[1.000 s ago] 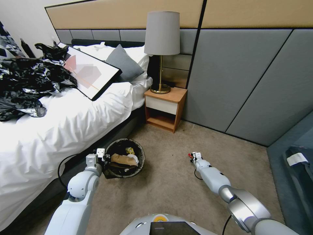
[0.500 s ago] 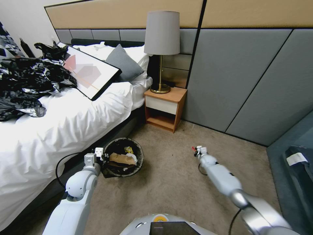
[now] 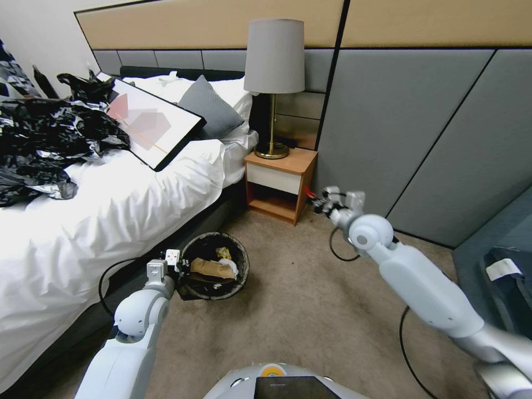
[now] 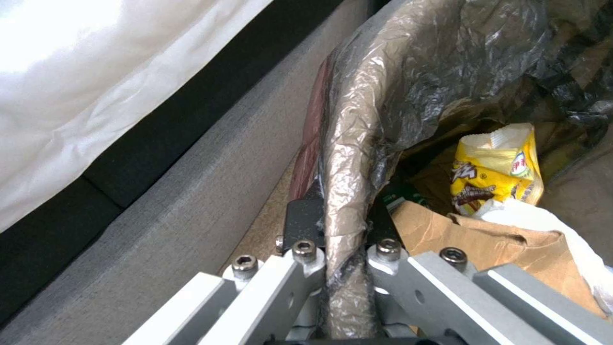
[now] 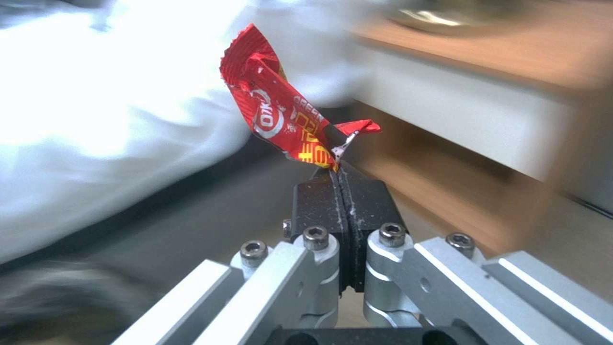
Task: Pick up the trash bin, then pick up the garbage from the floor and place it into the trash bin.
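Beside the bed (image 3: pixel 83 221), the left gripper (image 3: pixel 178 265) pinches the bin (image 3: pixel 215 266) at its liner-wrapped 9 o'clock rim; a yellow wrapper (image 4: pixel 495 170) and brown scrap (image 3: pixel 212 270) lie inside. At the bin's 2 o'clock, raised before the nightstand (image 3: pixel 280 185), the right gripper (image 5: pixel 342 189) is pressed together on a red wrapper (image 5: pixel 281 122).

red wrapper (image 5: pixel 281 122): bright red; white and yellow print; white round logo
right gripper (image 5: pixel 343 189): black pads; silver metal links
left gripper (image 4: pixel 342 225): black pads; silver links
trash bin (image 3: pixel 242 267): glossy black liner over the rim
yellow snack wrapper (image 4: pixel 495 173): yellow with dark brown lettering; a green-and-white patch
brown scrap (image 3: pixel 211 270): plain paper brown
tissue (image 4: pixel 549 230): white
carpet (image 3: pixel 310 310): beige
bed cover (image 3: pixel 111 210): white
cushion (image 3: pixel 211 106): grey
lamp (image 3: pixel 274 83): grey shade; brass stem and foot
nightstand (image 3: pixel 280 185): orange-brown wood; white drawer front
bags on the bed (image 3: pixel 47 138): shiny black
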Controlling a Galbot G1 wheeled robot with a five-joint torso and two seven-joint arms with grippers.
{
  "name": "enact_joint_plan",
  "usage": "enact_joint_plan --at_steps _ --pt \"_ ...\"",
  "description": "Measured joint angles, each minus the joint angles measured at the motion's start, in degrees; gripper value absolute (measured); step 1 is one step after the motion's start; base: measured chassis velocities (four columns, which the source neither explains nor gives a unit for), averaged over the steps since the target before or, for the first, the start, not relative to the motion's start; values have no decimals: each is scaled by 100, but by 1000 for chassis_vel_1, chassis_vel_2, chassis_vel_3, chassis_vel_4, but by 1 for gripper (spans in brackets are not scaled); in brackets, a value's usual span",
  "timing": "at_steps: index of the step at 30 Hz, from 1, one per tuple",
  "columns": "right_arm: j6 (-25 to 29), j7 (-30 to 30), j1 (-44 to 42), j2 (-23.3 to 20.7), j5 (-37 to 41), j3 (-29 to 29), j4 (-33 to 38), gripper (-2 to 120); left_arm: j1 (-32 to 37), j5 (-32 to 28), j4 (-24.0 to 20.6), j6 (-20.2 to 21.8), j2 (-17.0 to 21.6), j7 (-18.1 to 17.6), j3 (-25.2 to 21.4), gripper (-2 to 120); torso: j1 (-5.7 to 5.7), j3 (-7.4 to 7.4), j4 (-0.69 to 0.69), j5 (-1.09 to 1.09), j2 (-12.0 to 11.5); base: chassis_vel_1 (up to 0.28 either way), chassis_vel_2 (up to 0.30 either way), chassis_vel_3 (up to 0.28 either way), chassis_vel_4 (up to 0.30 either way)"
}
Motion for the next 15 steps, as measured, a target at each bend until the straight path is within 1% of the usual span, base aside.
enact_joint_plan --at_steps 1,2,4,5,7,8,10,11,13,14,15 --pt "0 0 0 0 0 0 0 0 0 0 0 0 0 0 0 0 0 0 0 0 0 0 0 0 0" --pt "-15 34 483 83 211 -371 5 0 -1 1 0 0 -20 2 4 0 0 0 1 -2 0 0 0 0 0" --pt "-24 142 1091 310 566 -914 -46 0 -15 11 0 0 -66 3 7 0 0 0 0 0 0 0 0 0 0" --pt "-24 142 1091 310 566 -914 -46 0 -15 11 0 0 -66 3 7 0 0 0 0 0 0 0 0 0 0" --pt "-25 278 1570 671 863 -1436 -114 0 -27 18 21 0 -105 13 16 0 0 0 -1 0 0 0 0 0 0" --pt "-25 278 1570 671 863 -1436 -114 0 -27 18 21 0 -105 13 16 0 0 0 -1 0 0 0 0 0 0" --pt "-22 424 1762 983 1062 -1741 -162 0 -37 25 38 0 -119 13 18 0 0 0 0 1 0 0 0 0 0" --pt "-22 424 1762 983 1062 -1741 -162 0 -37 25 38 0 -119 13 18 0 0 0 0 1 0 0 0 0 0" --pt "-13 553 1821 1290 1218 -1958 -209 0 -43 27 42 0 -120 14 18 0 0 0 0 0 0 0 0 0 0" --pt "-3 628 1820 1514 1267 -2085 -231 0 -51 26 42 0 -120 15 10 0 0 0 0 0 0 0 0 0 0" --pt "-3 628 1820 1514 1267 -2085 -231 0 -51 26 42 0 -120 15 10 0 0 0 0 0 0 0 0 0 0"
